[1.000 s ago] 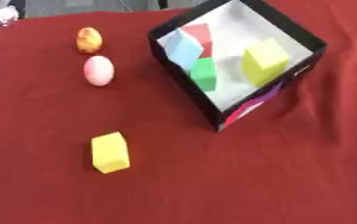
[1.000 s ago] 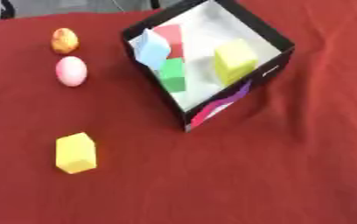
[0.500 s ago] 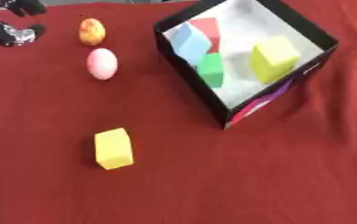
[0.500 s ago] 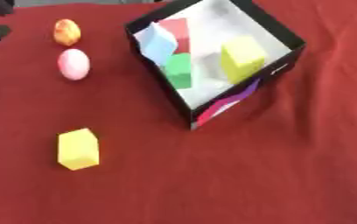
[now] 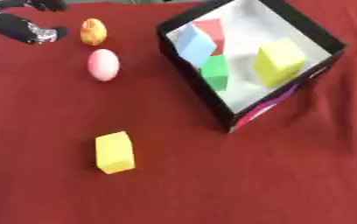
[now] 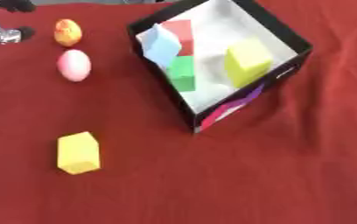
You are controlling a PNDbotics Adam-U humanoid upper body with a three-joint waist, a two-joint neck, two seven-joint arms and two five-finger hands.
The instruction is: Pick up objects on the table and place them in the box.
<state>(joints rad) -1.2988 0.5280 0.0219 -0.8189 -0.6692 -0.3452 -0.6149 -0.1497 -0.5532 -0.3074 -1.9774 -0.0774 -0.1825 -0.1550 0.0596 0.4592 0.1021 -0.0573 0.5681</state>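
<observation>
The left robot hand [image 5: 21,27] reaches in at the far left, holding nothing; whether its fingers are spread I cannot tell. It sits just left of the orange egg [image 5: 93,31], likely the next pick: close around its middle, lift clear, then carry right to the box [image 5: 308,27]. Red cloth covers the bench [image 5: 212,183].

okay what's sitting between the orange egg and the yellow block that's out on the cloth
The pink egg lies between them, close below the orange egg. From it down to the yellow block the red cloth is bare. The left eye view shows this best.
</observation>
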